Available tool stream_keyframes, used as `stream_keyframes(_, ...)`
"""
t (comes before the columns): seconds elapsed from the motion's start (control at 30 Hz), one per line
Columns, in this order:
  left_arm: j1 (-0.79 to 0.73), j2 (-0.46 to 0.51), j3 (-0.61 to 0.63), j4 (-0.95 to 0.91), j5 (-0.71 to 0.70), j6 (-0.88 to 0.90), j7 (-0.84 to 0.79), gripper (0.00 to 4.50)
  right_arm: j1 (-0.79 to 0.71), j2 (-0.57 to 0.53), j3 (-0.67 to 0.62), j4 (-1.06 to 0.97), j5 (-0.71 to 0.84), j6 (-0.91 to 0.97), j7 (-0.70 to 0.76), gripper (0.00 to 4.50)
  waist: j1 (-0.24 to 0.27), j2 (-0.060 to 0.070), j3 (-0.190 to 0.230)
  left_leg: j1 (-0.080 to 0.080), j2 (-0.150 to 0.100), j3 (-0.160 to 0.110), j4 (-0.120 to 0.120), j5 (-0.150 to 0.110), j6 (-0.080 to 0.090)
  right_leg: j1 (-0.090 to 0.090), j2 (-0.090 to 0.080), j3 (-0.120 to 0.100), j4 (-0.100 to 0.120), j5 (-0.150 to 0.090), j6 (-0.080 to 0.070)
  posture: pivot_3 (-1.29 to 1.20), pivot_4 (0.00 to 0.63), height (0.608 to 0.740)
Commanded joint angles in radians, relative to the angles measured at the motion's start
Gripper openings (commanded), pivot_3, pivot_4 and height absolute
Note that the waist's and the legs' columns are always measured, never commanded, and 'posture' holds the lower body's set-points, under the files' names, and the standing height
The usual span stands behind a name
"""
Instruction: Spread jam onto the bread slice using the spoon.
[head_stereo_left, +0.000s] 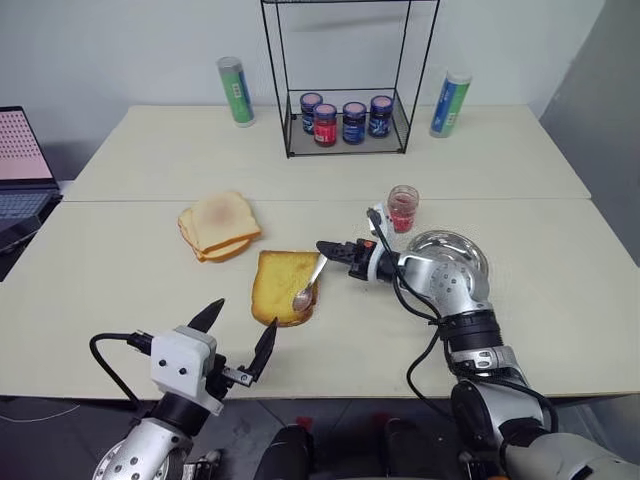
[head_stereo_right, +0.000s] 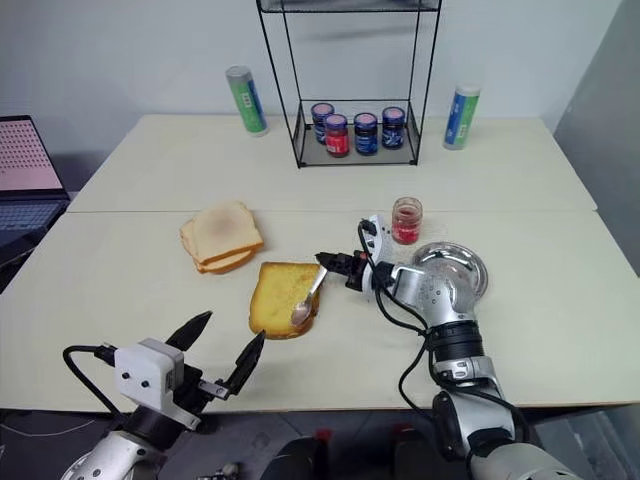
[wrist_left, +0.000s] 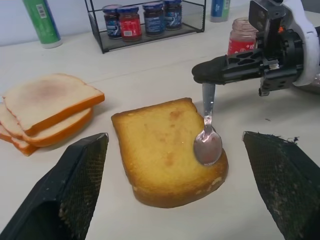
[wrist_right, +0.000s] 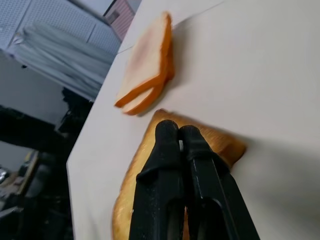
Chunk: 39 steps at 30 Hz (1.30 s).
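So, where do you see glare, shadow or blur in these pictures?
Left wrist view: a bright glint on the spoon bowl; the near claw fingers look soft. Left eye view: soft shadows under the bread slice and the wire rack. Right wrist view: the background beyond the table is blurred.

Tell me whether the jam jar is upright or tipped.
Upright. The jam jar stands on its base on the table, open mouth up, red jam inside.
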Motion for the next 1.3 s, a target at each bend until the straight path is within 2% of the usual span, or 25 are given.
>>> stream_keyframes(0.03,0.019,-0.006,0.007,0.002,0.010,-0.061,-0.010,4.50,-0.085,0.027,-0.073,0.083,-0.023,-0.136,-0.058,0.03,0.002,0.000,0.000,0.000,0.000,0.000,0.000,0.000,0.000,0.000,0.000,-0.001,0.000,0.000,0.000,0.00,0.150,0.740)
stream_keyframes(0.3,0.021,-0.001,0.029,0.050,-0.001,-0.112,-0.035,4.50,-0.169,0.066,-0.163,0.214,-0.009,-0.225,-0.123,0.03,0.005,0.000,0.000,-0.001,0.000,0.001,0.000,0.000,0.000,0.001,-0.002,0.000,0.000,0.000,0.000,0.00,0.150,0.740)
stream_keyframes(0.5,0.010,-0.002,0.029,0.051,-0.002,-0.107,-0.036,4.50,-0.158,0.109,-0.178,0.191,0.021,-0.171,-0.130,0.03,0.003,0.000,0.000,-0.001,0.000,0.002,0.000,0.000,0.000,0.000,-0.002,0.000,0.000,0.000,0.000,0.00,0.150,0.740)
stream_keyframes(0.77,0.013,-0.003,0.025,0.031,0.001,-0.091,-0.026,4.50,-0.034,0.140,-0.059,0.012,0.054,0.043,-0.066,0.03,0.004,0.000,0.000,-0.001,0.001,0.000,0.000,0.000,0.000,0.000,-0.002,-0.001,0.000,0.000,0.000,0.00,0.150,0.740)
stream_keyframes(0.87,0.016,-0.005,0.023,0.028,0.004,-0.091,-0.022,4.50,-0.011,0.141,-0.036,-0.024,0.054,0.065,-0.064,0.03,0.004,0.000,0.000,-0.001,0.000,-0.001,0.000,0.000,0.000,0.000,-0.002,0.000,0.000,0.000,0.000,0.00,0.150,0.740)
stream_keyframes(0.97,0.021,-0.006,0.022,0.027,0.006,-0.096,-0.022,4.50,-0.018,0.133,-0.041,-0.008,0.038,0.035,-0.073,0.03,0.004,0.000,0.000,-0.001,0.000,-0.001,0.000,0.000,0.000,0.000,-0.002,0.000,0.000,0.000,0.000,0.00,0.150,0.740)
stream_keyframes(1.13,0.033,-0.008,0.023,0.029,0.009,-0.106,-0.024,4.50,-0.109,0.129,-0.145,0.127,-0.005,-0.196,-0.182,0.03,0.004,0.000,0.000,0.000,0.000,0.000,0.000,0.000,0.000,0.000,-0.002,0.000,0.000,0.000,0.000,0.00,0.150,0.740)
stream_keyframes(1.3,0.017,-0.009,0.012,0.025,0.015,-0.093,-0.015,4.50,-0.162,0.147,-0.175,0.211,-0.017,-0.295,-0.217,0.03,0.003,0.000,0.000,0.000,0.000,0.002,0.000,0.000,0.000,0.000,-0.001,0.000,0.000,0.000,0.000,0.00,0.150,0.740)
